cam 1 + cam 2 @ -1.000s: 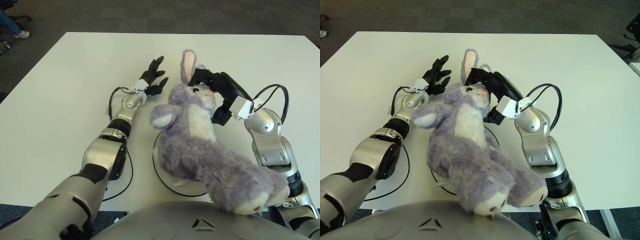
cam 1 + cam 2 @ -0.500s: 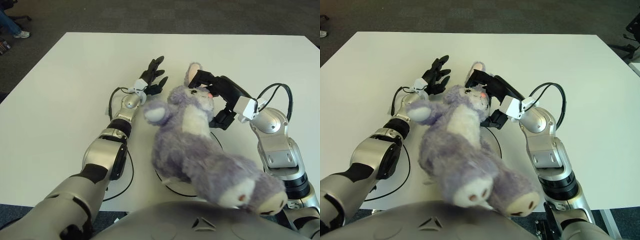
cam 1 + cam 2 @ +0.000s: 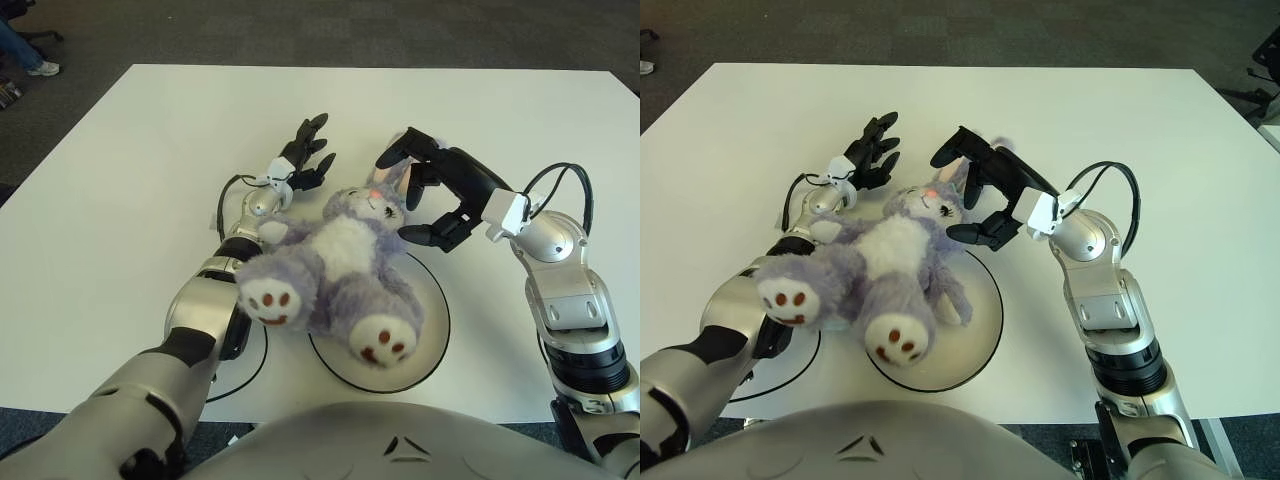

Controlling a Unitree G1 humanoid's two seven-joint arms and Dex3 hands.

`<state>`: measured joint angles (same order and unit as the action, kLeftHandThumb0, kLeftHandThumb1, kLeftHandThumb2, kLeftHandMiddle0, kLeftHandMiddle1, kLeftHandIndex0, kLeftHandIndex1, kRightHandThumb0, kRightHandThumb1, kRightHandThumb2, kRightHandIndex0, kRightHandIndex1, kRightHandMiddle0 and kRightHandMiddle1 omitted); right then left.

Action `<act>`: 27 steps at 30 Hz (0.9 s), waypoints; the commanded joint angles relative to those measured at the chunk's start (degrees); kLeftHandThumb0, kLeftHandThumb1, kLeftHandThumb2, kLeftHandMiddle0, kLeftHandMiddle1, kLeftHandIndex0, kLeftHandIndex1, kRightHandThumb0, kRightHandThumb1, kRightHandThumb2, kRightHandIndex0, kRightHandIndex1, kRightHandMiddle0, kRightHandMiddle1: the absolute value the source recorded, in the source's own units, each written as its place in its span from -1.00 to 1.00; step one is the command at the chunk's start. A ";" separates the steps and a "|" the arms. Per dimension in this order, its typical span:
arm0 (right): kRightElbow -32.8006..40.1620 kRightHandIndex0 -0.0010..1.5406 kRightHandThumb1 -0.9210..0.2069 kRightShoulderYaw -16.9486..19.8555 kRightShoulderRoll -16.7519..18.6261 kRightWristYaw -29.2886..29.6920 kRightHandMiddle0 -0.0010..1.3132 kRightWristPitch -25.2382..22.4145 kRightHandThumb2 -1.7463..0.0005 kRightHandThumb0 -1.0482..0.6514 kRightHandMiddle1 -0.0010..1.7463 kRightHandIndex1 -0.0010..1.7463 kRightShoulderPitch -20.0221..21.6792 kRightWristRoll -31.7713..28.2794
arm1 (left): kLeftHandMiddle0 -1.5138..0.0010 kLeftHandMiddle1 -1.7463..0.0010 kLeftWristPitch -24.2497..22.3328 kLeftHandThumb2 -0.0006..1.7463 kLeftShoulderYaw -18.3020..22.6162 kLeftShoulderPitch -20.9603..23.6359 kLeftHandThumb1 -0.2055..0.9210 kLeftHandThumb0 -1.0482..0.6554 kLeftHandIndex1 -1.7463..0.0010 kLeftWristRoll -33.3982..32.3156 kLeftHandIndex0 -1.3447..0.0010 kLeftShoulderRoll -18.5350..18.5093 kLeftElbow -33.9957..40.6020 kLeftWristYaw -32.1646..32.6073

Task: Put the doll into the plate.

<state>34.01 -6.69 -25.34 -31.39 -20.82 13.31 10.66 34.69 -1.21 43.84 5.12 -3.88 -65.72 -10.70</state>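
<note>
One doll [image 3: 335,265] (one plate [image 3: 432,322])

I saw the doll [image 3: 335,265] drop from the air onto the plate [image 3: 433,320], feet swinging away from the table's near edge. My right hand [image 3: 425,195] opened and released its head.

**Camera setup: head stereo pair**

Left eye view and right eye view: both mounted on the robot's head, facing forward and down, close over the white table [image 3: 120,180]. Shared: the table top, both arms, dark carpet beyond the far edge.
</note>
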 commanded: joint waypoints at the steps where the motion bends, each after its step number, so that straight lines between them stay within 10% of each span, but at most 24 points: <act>1: -0.50 -0.15 -0.14 1.03 -1.73 -0.65 -1.00 2.18 -0.10 0.70 0.15 0.68 0.43 -0.89 | 0.69 0.23 -0.97 -0.35 0.27 0.74 0.97 -0.48 0.37 -0.55 1.00 -0.05 0.62 -1.25; 6: -0.62 -0.10 -0.10 1.44 -3.14 -0.69 -1.00 3.58 -0.14 0.74 0.10 0.68 0.55 -0.78 | 0.67 0.18 -0.65 -0.33 -0.07 0.39 0.97 -0.45 0.37 -0.21 1.00 -0.24 1.20 -1.27; 13: -0.52 0.05 0.48 1.80 -5.27 -0.50 -1.00 4.38 -0.80 0.91 0.08 0.98 0.67 0.50 | 0.61 -0.25 0.99 -0.26 -0.79 0.22 1.00 -0.50 0.49 1.31 1.00 -0.62 1.24 0.65; 27: -2.37 0.06 0.51 4.89 -9.16 -3.91 -1.00 5.94 -0.85 0.91 -0.09 1.00 2.49 -3.49 | 0.41 -0.58 2.57 -0.23 -1.34 0.27 1.00 -0.53 0.55 2.94 1.00 -0.85 0.23 3.40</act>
<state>32.37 -3.34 -33.27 -34.36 -16.06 14.28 8.62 36.37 -2.34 43.83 7.31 -4.33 -65.21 -8.44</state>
